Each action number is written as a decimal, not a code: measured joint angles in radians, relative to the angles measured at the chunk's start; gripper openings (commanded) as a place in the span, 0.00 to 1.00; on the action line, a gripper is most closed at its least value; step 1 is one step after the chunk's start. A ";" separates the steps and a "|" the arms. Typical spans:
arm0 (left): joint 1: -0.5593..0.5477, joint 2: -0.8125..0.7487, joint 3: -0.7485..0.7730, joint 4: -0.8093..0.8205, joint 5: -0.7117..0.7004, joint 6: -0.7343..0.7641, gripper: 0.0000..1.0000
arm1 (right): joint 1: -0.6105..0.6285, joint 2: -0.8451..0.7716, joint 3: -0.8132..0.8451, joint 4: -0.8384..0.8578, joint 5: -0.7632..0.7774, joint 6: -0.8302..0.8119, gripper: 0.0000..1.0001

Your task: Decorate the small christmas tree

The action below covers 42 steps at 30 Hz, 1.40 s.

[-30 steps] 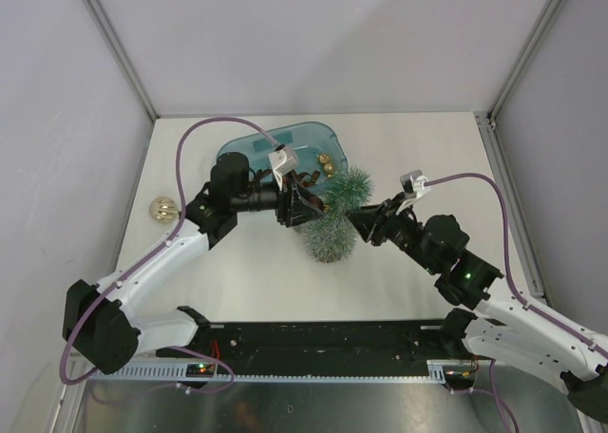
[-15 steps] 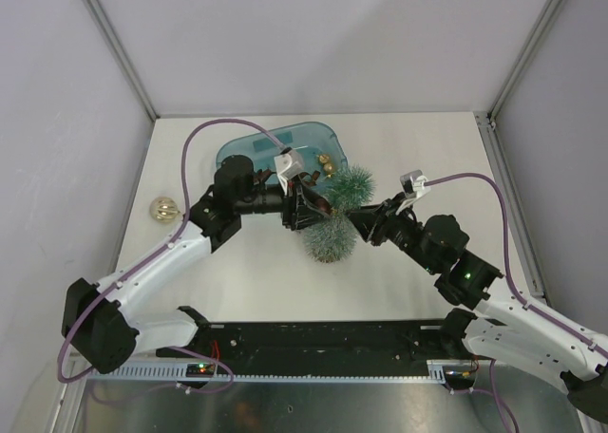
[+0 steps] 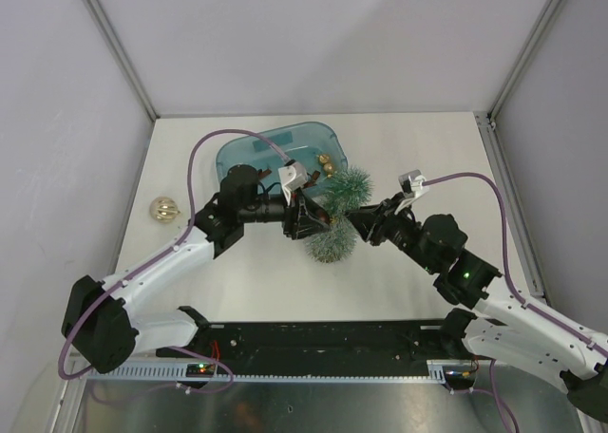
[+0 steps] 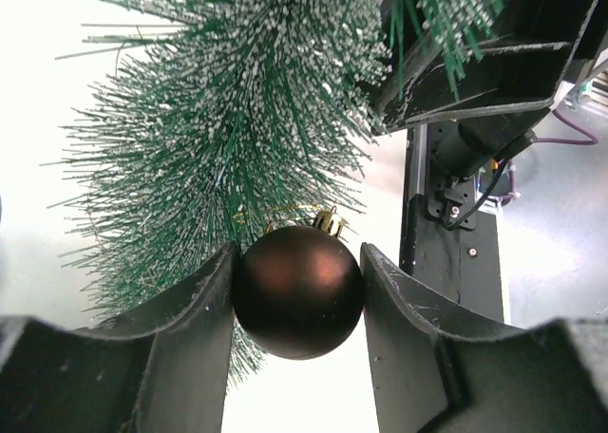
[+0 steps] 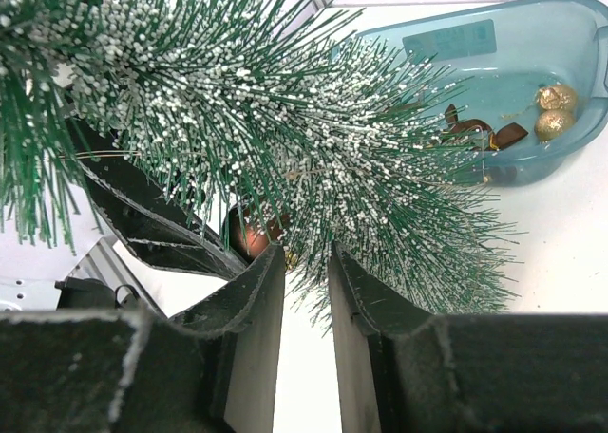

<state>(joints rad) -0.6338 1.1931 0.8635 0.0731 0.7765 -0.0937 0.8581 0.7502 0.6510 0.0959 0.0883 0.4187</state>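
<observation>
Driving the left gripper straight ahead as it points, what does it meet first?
Most likely the small christmas tree, frosted green bristles, just beyond the glossy brown ball ornament held in the jaws; depth unclear.

Left arm (image 3: 161, 267) stretched toward right, wrist roughly level. Left end effector (image 4: 297, 272) clamped on brown ball (image 4: 298, 295), one finger each side. Right arm (image 3: 494, 305) reaching left and forward. Right end effector (image 5: 304, 260) nearly closed, tips pinching needles of small christmas tree (image 5: 285, 120). Two end effectors close, facing each other.
</observation>
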 measured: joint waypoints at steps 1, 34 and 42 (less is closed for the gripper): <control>-0.002 0.000 -0.004 0.000 -0.006 0.006 0.18 | 0.000 0.002 0.000 0.000 0.000 0.000 0.29; 0.029 -0.054 -0.095 0.015 -0.070 0.002 0.83 | 0.002 0.004 0.000 0.007 0.000 0.008 0.29; 0.178 -0.070 -0.060 -0.085 -0.107 -0.002 0.99 | 0.002 0.000 0.000 0.003 0.001 0.008 0.29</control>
<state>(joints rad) -0.4561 1.1233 0.8040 -0.0124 0.6693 -0.0959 0.8604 0.7502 0.6510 0.0990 0.0891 0.4267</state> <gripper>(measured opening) 0.979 0.290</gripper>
